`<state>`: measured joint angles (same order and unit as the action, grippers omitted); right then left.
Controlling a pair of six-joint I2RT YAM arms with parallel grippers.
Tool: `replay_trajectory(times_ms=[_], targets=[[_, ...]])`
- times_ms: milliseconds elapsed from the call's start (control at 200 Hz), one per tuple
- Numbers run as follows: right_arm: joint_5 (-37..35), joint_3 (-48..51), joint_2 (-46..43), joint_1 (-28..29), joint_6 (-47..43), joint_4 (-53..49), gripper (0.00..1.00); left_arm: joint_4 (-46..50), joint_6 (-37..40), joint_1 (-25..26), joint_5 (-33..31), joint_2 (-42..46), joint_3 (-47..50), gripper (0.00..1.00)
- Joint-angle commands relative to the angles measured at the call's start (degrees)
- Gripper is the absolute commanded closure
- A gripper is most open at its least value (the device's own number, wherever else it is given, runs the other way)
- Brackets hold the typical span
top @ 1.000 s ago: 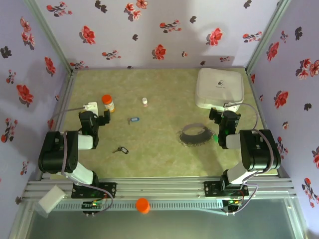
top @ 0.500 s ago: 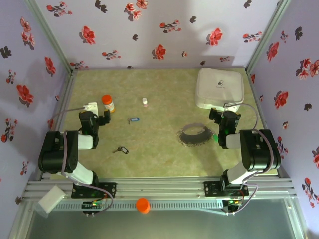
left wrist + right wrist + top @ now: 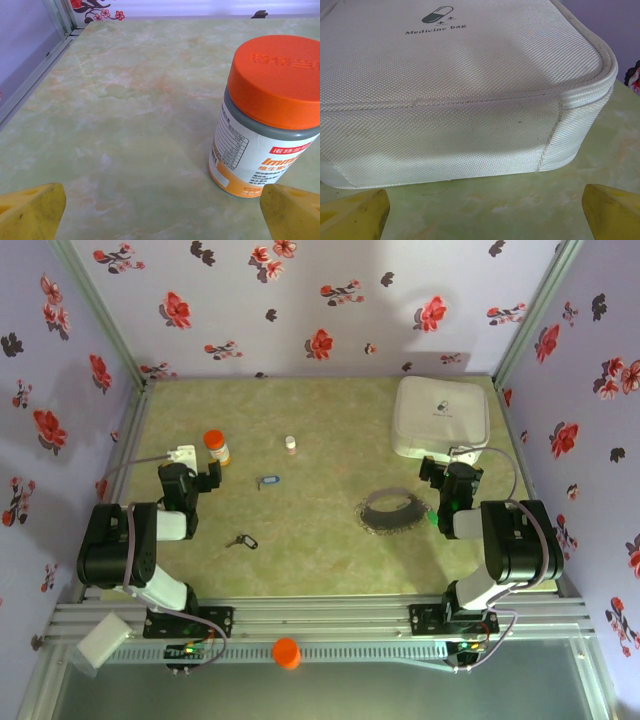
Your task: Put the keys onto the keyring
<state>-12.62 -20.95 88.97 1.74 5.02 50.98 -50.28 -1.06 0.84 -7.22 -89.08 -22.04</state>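
Nothing moved; bottle (image 3: 269, 117) capped, medicine bag (image 3: 460, 90) closed, keyring (image 3: 368, 518) flat on table (image 3: 300, 570).

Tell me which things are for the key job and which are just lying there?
For the job: keyring, blue key, black key, green key.

Just lying about: orange-lidded pill bottle, small vial, white medicine bag, orange ball.

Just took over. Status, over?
Left hand, right hand open, empty. Keyring flat; blue key, black key lie apart from it. Bottle ahead of left hand.
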Motion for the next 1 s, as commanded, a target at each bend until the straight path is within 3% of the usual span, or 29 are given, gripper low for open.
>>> replay_trajectory(times_ms=[0, 170, 260, 405, 490, 595, 735, 890, 995], targets=[[0.1, -1.1, 0.3, -0.5, 0.7, -0.1, 0.01, 0.1, 0.7, -0.5, 0.7, 0.6, -0.8, 0.0], [0.8, -0.4, -0.2, -0.5, 0.2, 1.4, 0.01, -1.6, 1.2, -0.5, 1.4, 1.1, 0.1, 0.0], [2.5, 0.9, -4.9, -0.4, -0.8, 0.0, 0.01, -0.3, 1.2, -0.4, 1.4, 6.0, 1.9, 0.0], [2.7, -3.2, -16.6, 1.5, -0.7, -17.3, 0.02, 8.8, -0.4, 0.0, -0.7, 19.1, 1.2, 0.01], [2.7, -6.7, -20.7, 2.9, 4.5, -26.9, 0.03, 9.7, -5.2, 0.1, -0.2, 24.2, 0.9, 0.01], [2.3, -11.2, -22.0, 5.5, 13.2, -36.9, 0.06, 18.1, -9.6, 0.8, 2.3, 27.8, -2.4, 0.03], [7.6, -17.7, -20.6, 9.6, 20.7, -51.9, 0.09, 24.5, -13.2, 6.0, 4.4, 29.8, -3.5, 0.04], [10.5, -19.7, -20.1, 17.9, 21.3, -63.4, 0.13, 26.8, -16.4, 14.6, 6.6, 26.5, -4.5, 0.05], [8.1, -21.3, -19.9, 24.2, 21.5, -74.1, 0.12, 28.2, -18.1, 20.5, 7.5, 22.1, -7.7, 0.06]])
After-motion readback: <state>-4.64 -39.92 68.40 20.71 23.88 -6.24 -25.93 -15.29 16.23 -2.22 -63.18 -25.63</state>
